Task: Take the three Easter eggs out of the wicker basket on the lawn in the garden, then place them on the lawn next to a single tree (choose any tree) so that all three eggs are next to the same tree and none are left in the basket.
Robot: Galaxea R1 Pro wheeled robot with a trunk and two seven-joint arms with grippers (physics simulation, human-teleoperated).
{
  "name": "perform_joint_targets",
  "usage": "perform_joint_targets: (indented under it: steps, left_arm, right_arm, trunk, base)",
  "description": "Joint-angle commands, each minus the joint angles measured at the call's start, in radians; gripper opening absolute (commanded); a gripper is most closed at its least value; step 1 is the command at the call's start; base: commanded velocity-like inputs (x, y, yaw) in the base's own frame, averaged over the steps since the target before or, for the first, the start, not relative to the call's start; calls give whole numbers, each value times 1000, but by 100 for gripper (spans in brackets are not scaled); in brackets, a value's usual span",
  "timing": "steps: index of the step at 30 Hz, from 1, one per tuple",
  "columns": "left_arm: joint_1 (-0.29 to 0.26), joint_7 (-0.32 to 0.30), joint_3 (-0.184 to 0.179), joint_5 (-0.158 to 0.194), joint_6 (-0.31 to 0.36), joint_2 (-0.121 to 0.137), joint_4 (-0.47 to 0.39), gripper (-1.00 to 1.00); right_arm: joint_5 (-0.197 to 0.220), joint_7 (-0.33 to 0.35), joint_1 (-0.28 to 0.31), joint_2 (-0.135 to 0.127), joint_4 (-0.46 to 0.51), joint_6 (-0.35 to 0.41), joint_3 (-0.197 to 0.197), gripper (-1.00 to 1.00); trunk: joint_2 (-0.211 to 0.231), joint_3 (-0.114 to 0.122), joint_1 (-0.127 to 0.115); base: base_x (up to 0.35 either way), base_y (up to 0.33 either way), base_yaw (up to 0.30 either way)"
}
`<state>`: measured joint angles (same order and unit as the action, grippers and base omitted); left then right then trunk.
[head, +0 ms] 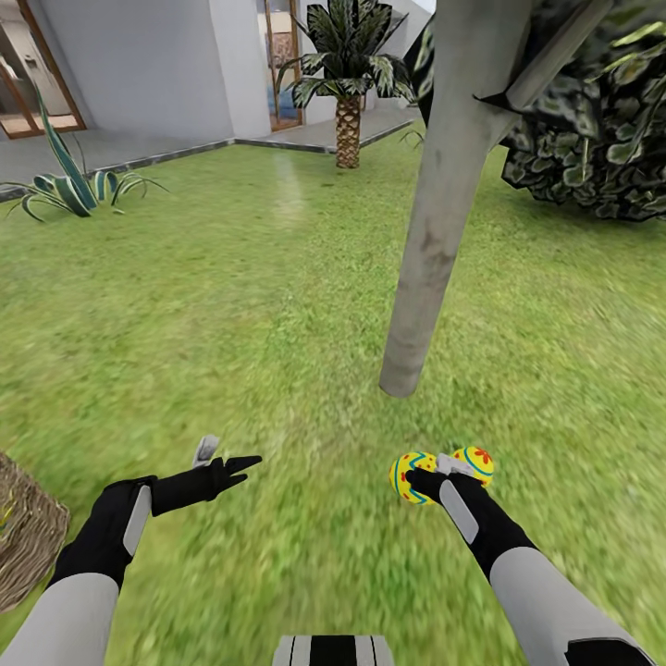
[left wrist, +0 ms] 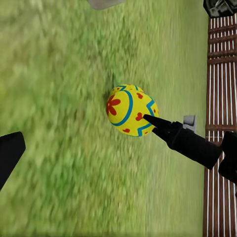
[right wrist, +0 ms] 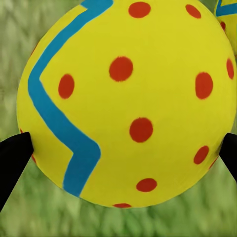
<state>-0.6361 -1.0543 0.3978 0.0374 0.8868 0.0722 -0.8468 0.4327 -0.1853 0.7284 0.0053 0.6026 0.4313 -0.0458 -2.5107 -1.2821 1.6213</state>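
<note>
Right gripper (head: 435, 476) low over the lawn (head: 277, 324), black fingers (right wrist: 12, 158) set on either side of one Easter egg (head: 413, 476), touching its flanks in the right wrist view; clamped on it or only bracketing it, cannot tell. Second egg (head: 475, 462) just beside the first, on the grass, both near the foot of the pale grey tree (head: 435, 213). Left gripper (head: 236, 467) out over bare grass, fingers spread apart, nothing between them. Wicker basket (head: 28, 536) at the lawn's near left edge in the head view, well apart from the eggs. Small palm (head: 348, 92) at the far edge by the paving.
</note>
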Motion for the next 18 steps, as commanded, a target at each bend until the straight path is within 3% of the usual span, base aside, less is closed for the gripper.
perform_joint_targets:
  steps: [1, 10, 18]
  left_arm:
    - [0, -1, 1, 4, 9, 0, 0, 100]
    - [0, -1, 1, 5, 9, 0, 0, 100]
    - [-1, -1, 1, 5, 10, 1, 0, 100]
  right_arm:
    - [11, -10, 0, -1, 2, 3, -5, -100]
    - [11, -9, 0, -1, 2, 0, -11, -100]
    - [11, -8, 0, -1, 2, 0, -12, -100]
  trunk:
    - [-1, -5, 0]
    - [-3, -39, 4]
    - [-3, -39, 4]
  base:
    - [1, 0, 0]
    - [0, 0, 0]
    - [61, 10, 0]
